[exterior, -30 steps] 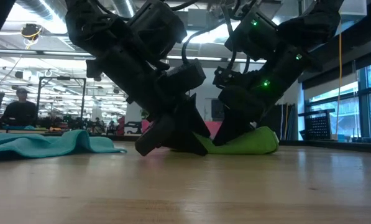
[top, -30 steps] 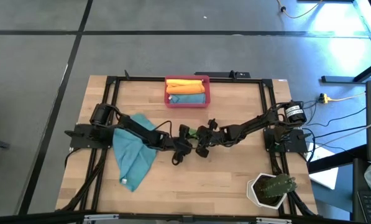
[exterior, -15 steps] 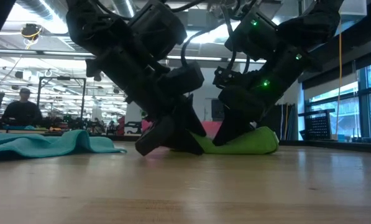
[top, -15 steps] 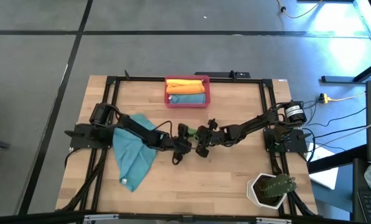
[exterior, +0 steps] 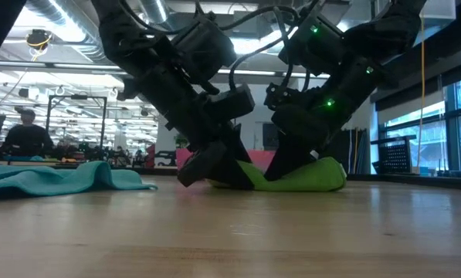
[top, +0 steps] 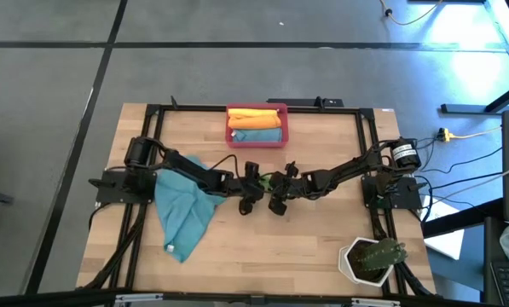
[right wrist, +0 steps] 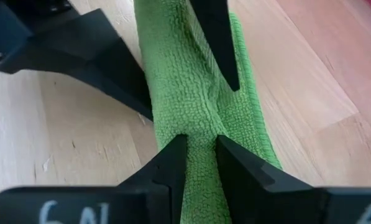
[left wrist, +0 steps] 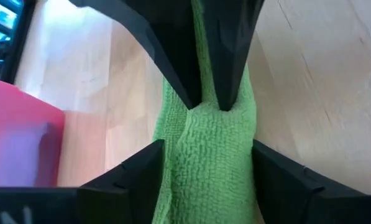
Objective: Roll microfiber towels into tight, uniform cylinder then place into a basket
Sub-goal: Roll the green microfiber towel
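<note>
A loose teal towel (top: 183, 209) lies at the desk's (top: 314, 247) nine o'clock side. At centre, the left gripper (top: 251, 189) straddles the rolled green towel (right wrist: 194, 93), jaws wide on either side. Facing it, the right gripper (top: 277, 192) pinches a ridge of the same roll between narrow jaws. The basket (top: 256, 140), at twelve o'clock, holds orange and teal rolls
</note>
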Controlling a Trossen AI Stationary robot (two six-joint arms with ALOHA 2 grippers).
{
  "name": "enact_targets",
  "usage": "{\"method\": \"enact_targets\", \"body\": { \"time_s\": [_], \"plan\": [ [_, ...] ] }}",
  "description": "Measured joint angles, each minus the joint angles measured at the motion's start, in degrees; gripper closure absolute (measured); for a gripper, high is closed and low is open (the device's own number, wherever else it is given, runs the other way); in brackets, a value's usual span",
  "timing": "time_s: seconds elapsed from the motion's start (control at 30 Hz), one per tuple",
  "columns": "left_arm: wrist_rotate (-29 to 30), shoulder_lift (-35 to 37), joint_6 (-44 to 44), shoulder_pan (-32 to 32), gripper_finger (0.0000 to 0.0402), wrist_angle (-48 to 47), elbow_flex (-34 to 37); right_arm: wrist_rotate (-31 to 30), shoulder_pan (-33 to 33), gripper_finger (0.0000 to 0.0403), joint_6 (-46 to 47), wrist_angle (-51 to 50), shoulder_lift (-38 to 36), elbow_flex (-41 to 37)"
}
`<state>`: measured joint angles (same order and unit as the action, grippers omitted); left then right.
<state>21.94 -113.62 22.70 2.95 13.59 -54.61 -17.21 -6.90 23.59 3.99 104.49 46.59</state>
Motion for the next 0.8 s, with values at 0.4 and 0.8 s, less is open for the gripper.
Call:
{"method": "enact_targets", "body": {
  "time_s": [0.4, 0.8],
  "plan": [
    [-5.09, -0.11, -0.02, -1.19, 0.0311, -0.06, 0.07, -0.98, -0.09, 0.0309, 0.15, -0.02, -0.44, 0.00],
    [-0.47, 1.26, 1.59, 0.53, 0.0298, -0.38, -0.32, -1.57, -0.09, 0.0309, 1.15, -0.33, -0.46, 0.02]
  ]
}}
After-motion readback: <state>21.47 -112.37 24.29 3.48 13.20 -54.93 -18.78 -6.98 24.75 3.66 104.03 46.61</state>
